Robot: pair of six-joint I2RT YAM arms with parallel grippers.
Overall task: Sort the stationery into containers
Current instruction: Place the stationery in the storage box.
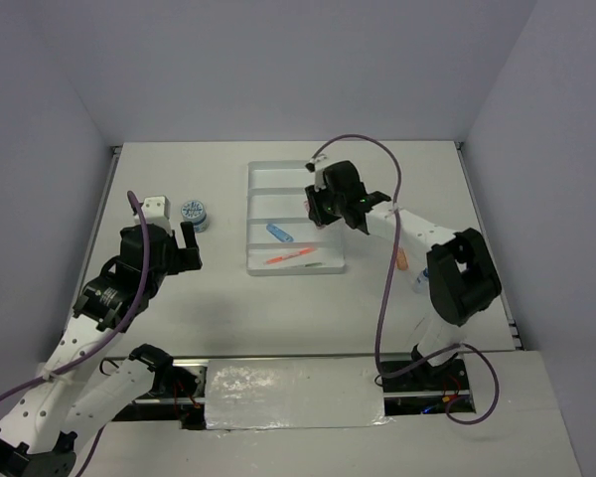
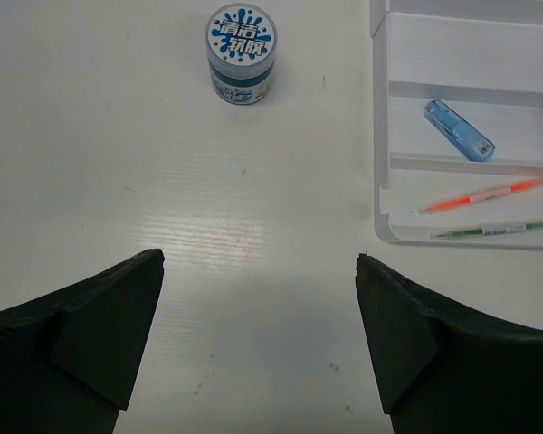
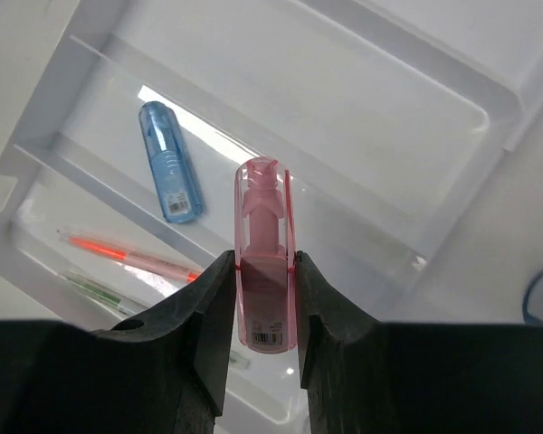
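Closest to the right wrist lens, your right gripper point(image 3: 261, 271) has its black fingers point(image 3: 208, 307) pressed onto the lower end of a translucent pink stick point(image 3: 264, 217), so most of its length juts out unsupported. It hangs above the white four-compartment tray point(image 1: 249, 214), roughly over the divider beside the compartment that holds the blue stick point(image 3: 170, 161); which side it would fall on you cannot tell from here. That is the main risk. Let go now and the stick may land across the divider, or bounce into the nearest compartment with the blue stick. Held so near one end, it could also swing or cling to one pad as the jaws part. How high it hangs is unclear, so a drop may skip it over the tray wall. Your left gripper point(image 2: 260, 260) is spread wide and empty above bare table point(image 1: 159, 298), with a blue-white tub point(image 2: 242, 54) unsorted ahead of it. An orange stick point(image 1: 401, 260) waits by the right arm. The table is matt white with faint scuffs, silvery tape runs along its near edge, and plain pale grey walls close three sides.
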